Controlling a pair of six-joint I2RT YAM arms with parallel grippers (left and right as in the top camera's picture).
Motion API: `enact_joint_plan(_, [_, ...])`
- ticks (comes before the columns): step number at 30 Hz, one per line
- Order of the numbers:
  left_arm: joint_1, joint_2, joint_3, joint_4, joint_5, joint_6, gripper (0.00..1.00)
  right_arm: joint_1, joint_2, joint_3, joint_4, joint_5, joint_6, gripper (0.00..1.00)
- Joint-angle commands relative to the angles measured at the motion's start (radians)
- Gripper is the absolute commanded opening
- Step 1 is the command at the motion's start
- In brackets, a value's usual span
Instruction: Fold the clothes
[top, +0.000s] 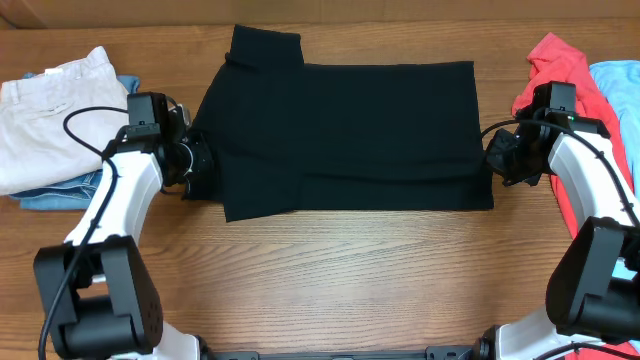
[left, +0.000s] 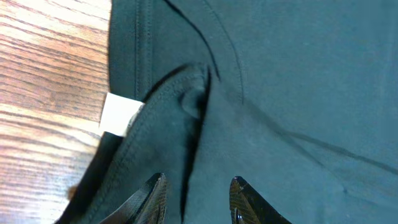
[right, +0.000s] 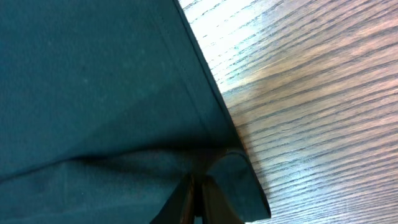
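The clothes (top: 350, 130) are one black shirt-like garment, folded into a broad flat rectangle in the middle of the table. My left gripper (top: 197, 160) is at its left edge. In the left wrist view the left gripper (left: 199, 182) is open, its tips apart over the black fabric (left: 280, 74), with a fold edge running between them. A small white neck label (left: 118, 114) peeks out beside the collar seam. My right gripper (top: 497, 158) is at the garment's right edge. Seen from the right wrist, the right gripper (right: 194, 190) is shut on a raised pinch of fabric (right: 93, 81) near the corner.
Beige trousers (top: 50, 110) lie on blue denim (top: 60, 195) at the far left, beside the left arm. A coral-red garment (top: 565, 80) and a light blue one (top: 615, 85) lie at the far right, partly under the right arm. Bare wooden table (top: 330, 280) stretches in front.
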Motion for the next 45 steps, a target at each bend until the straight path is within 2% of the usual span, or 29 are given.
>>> enact_joint_plan(1, [-0.007,0.069,-0.002,0.027,-0.032,-0.002,0.37,0.0,0.002,0.0,0.0,-0.004,-0.003,0.09])
enact_joint_plan(10, [-0.008,0.16,-0.002,0.173,0.047,-0.003,0.36,0.0,0.002,0.0,-0.008,-0.003,-0.003,0.09])
enact_joint_plan(24, [-0.036,0.196,-0.002,0.198,0.113,-0.006,0.28,0.0,0.002,0.0,-0.003,-0.003,-0.003,0.09])
enact_joint_plan(27, [-0.039,0.198,-0.002,0.204,0.113,-0.006,0.22,0.0,0.002,0.0,-0.003,-0.003,-0.003,0.09])
enact_joint_plan(31, [-0.038,0.198,-0.002,0.213,0.113,-0.005,0.04,0.0,0.002,0.0,-0.003,-0.003,-0.003,0.09])
enact_joint_plan(45, [-0.026,0.16,0.089,0.193,0.167,-0.006,0.04,0.0,0.002,0.0,0.073,0.0,-0.003,0.09])
